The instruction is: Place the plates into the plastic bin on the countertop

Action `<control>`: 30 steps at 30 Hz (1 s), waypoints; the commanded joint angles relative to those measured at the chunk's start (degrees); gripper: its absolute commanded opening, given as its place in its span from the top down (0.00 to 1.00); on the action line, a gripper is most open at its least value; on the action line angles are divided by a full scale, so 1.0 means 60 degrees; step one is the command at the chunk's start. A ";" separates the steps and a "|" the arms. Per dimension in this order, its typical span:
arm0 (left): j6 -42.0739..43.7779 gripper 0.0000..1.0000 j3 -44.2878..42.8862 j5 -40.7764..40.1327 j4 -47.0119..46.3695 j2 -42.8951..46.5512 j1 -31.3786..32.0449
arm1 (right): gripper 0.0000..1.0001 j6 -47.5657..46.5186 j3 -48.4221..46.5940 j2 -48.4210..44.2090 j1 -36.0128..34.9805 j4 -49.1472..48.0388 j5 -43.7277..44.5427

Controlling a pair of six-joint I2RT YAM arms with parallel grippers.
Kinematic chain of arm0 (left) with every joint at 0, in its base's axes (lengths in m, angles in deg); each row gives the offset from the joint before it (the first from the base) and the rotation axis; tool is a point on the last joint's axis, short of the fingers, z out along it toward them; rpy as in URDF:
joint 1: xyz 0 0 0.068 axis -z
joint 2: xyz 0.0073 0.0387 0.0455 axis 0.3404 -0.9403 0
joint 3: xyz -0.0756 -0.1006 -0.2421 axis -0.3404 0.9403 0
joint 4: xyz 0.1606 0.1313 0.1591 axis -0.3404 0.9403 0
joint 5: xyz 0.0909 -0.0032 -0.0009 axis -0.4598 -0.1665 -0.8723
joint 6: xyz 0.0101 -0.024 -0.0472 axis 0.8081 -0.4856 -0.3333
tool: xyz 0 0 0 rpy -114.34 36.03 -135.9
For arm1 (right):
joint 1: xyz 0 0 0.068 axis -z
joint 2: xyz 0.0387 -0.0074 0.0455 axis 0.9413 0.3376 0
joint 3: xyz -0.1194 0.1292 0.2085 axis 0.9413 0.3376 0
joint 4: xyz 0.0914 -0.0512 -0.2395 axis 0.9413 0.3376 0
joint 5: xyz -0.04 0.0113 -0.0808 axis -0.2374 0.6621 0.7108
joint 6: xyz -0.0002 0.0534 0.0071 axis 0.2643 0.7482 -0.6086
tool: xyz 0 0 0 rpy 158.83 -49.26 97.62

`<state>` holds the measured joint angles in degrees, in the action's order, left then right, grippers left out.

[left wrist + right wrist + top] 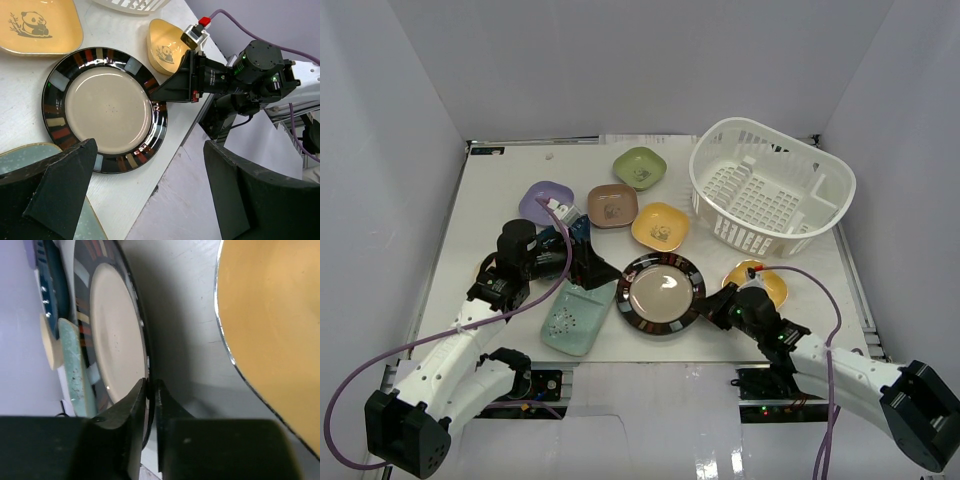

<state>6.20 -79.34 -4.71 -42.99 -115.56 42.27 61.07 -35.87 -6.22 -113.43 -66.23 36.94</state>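
The large round plate (660,292), glossy cream at the centre with a black rim banded in red, tan and pale blue, lies flat on the white countertop (500,190). Its near-right edge is pinched by the right gripper (713,308), whose black jaws are clenched on the thin rim, one on each face. The plate stretches away to that gripper's left; being round, it has no long axis to mind, and the right arm is plainly the one on the job. The left gripper (582,262) hangs spread wide and empty at the plate's far side, over the edge of the pale teal speckled tray (575,318). A yellow panda-printed dish (767,283) sits just beside the right gripper, to its right. The white slotted plastic bin (760,237) waits ahead and to its right, so the carry likely runs that way.
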 commanded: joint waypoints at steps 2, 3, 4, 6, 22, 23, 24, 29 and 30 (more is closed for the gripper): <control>0.0154 0.02 -0.0164 -0.0301 0.0023 0.0123 0.0051 | 0.92 0.0025 0.1257 -0.1131 -0.0058 -0.0444 0.0629; 0.0154 0.02 -0.0164 -0.0330 0.0009 0.0138 0.0036 | 0.92 -0.0107 0.1140 -0.1514 -0.0058 -0.0093 0.0732; 0.0154 0.02 -0.0164 -0.0374 0.0023 0.0152 0.0036 | 0.92 -0.0384 0.1008 -0.1880 -0.0073 0.0708 0.0820; 0.0139 0.02 -0.0178 -0.0491 0.0009 0.0182 0.0022 | 0.92 -0.0795 0.0585 -0.3052 -0.0073 0.1314 0.0923; -0.0110 0.02 -0.0515 -0.3713 0.0769 0.0943 -0.0037 | 0.92 -0.3667 -0.4733 -0.2793 -0.0073 0.2078 -0.0161; -0.0124 0.02 -0.0559 -0.3917 0.0799 0.1002 -0.0037 | 0.92 -0.3784 -0.5113 -0.2633 -0.0073 0.2035 -0.0088; -0.0110 0.02 -0.0588 -0.3992 0.0814 0.1031 -0.0037 | 0.92 -0.3901 -0.5334 -0.2529 -0.0058 0.2020 0.0101; -0.0139 0.02 -0.0676 -0.4168 0.0960 0.1148 0.0021 | 0.92 -0.5070 -0.6696 -0.1784 -0.0058 0.2034 0.1316; -0.0125 0.02 -0.0691 -0.4256 0.0975 0.1192 0.0065 | 0.92 -0.5292 -0.7090 -0.1651 -0.0044 0.2020 0.1870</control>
<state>5.68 -81.20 -27.20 -38.29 -109.61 42.23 33.48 -70.66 -16.74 -113.69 -41.31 40.35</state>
